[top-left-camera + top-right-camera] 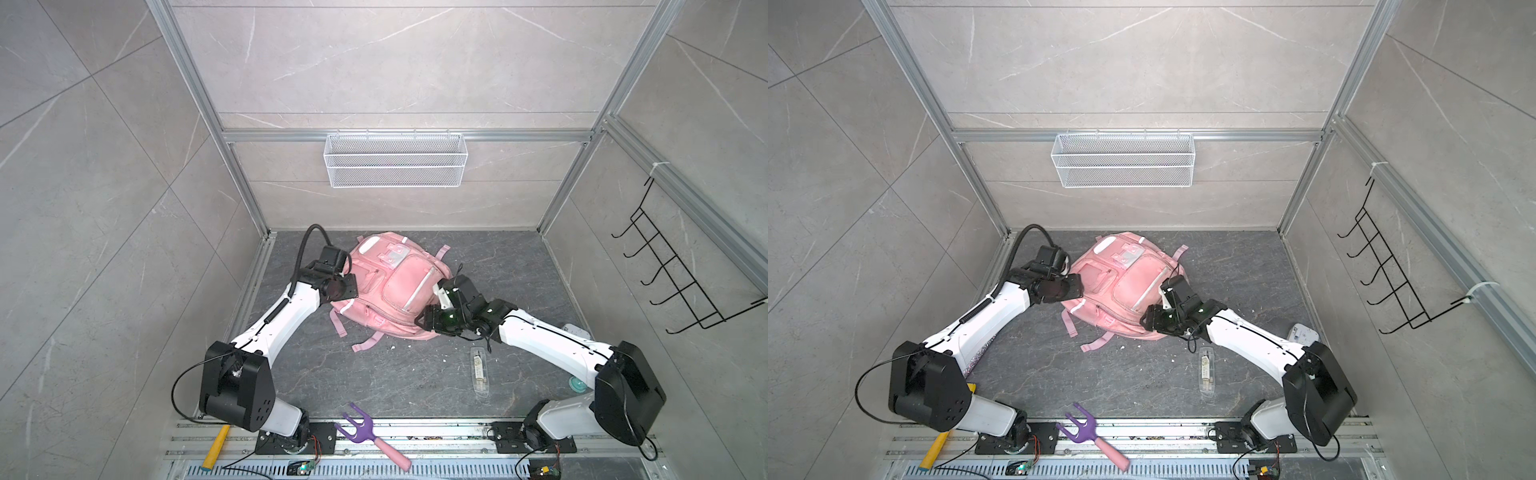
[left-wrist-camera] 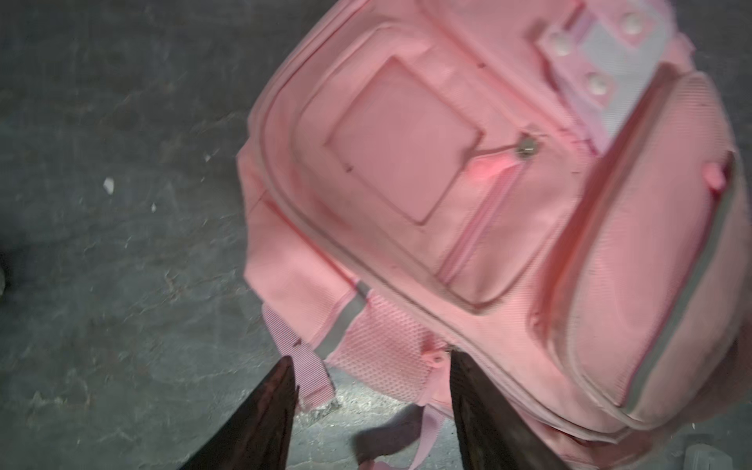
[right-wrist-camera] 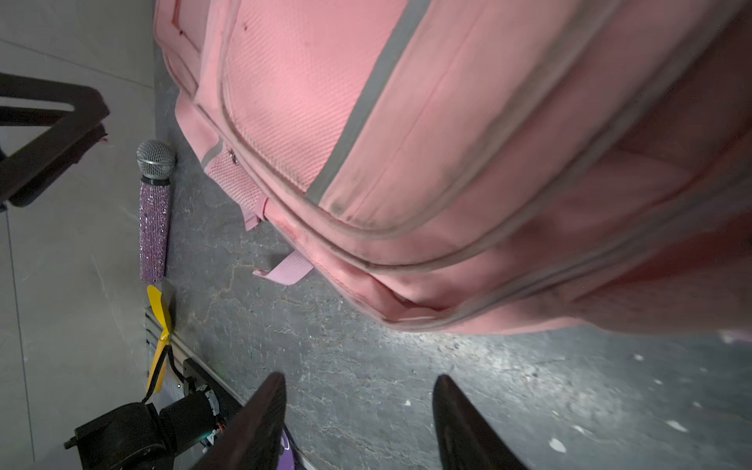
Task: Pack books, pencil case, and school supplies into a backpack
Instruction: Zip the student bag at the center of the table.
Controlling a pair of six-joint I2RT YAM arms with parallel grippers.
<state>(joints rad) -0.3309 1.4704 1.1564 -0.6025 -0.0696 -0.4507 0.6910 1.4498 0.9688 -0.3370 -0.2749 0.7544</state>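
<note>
The pink backpack (image 1: pixel 399 282) (image 1: pixel 1121 286) lies front side up at the back middle of the dark floor, its zips closed. My left gripper (image 2: pixel 370 360) (image 1: pixel 345 289) is at the backpack's left side, open, with a strap end and the mesh side pocket (image 2: pixel 386 346) showing between its fingers, gripping nothing. At the bag's near right corner my right gripper (image 3: pixel 360 378) (image 1: pixel 424 321) is open over bare floor beside the backpack (image 3: pixel 447 162). The school supplies packet (image 1: pixel 480 370) (image 1: pixel 1207 371) lies on the floor under the right arm. The books and the pencil case are out of view.
A purple fork with a pink handle (image 1: pixel 374 436) and a yellow-handled tool (image 1: pixel 216 446) lie on the front rails. A glittery microphone (image 3: pixel 154 211) lies by the left wall. A white device (image 1: pixel 575 330) sits at the right wall. A mesh basket (image 1: pixel 395 160) and a hook rack (image 1: pixel 673 266) hang on the walls.
</note>
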